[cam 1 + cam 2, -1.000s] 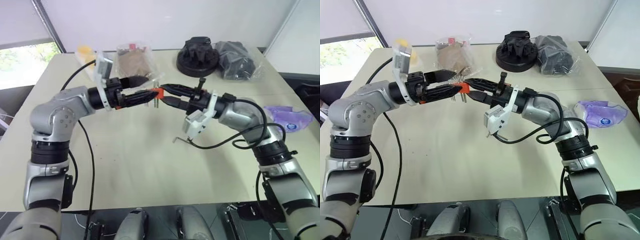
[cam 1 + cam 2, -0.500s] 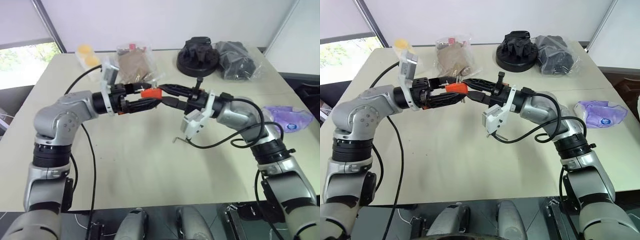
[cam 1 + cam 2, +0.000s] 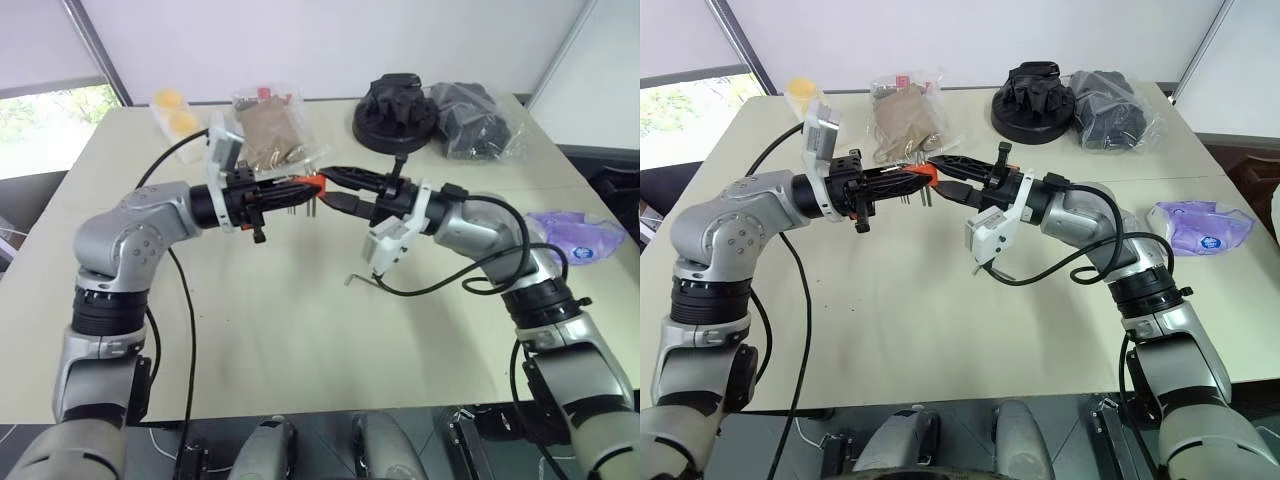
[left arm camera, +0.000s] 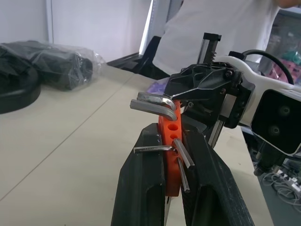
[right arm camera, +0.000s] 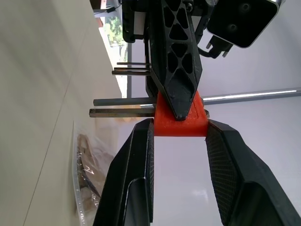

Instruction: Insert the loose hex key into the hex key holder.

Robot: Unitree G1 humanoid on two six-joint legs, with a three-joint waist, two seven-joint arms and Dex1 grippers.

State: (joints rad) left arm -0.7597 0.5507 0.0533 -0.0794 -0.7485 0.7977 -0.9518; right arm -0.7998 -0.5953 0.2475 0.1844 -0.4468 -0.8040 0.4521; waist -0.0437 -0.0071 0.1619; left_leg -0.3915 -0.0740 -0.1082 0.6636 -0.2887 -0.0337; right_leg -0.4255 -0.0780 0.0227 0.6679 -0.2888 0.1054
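The hex key holder [image 3: 314, 183], a small red-orange block with short grey keys sticking out, hangs above the table's middle, gripped from both sides. My left gripper [image 3: 303, 188] comes from the left and is shut on it; in the left wrist view its fingers [image 4: 146, 179] clamp the holder [image 4: 169, 157]. From the right, my right gripper [image 3: 332, 189] is shut on the block's other end [image 5: 181, 121]. The loose hex key [image 3: 357, 279], a thin L-shaped rod, lies on the table below my right wrist.
At the back stand a clear bag of brown things [image 3: 268, 125], a yellow item [image 3: 172, 108], a black object [image 3: 395, 110] and a black bag [image 3: 472, 120]. A purple packet [image 3: 578, 238] lies at the right. A person in white [image 4: 211, 28] stands beyond the table.
My left gripper's fingers have closed from wide open onto the holder. The right arm has kept still, holding the block.
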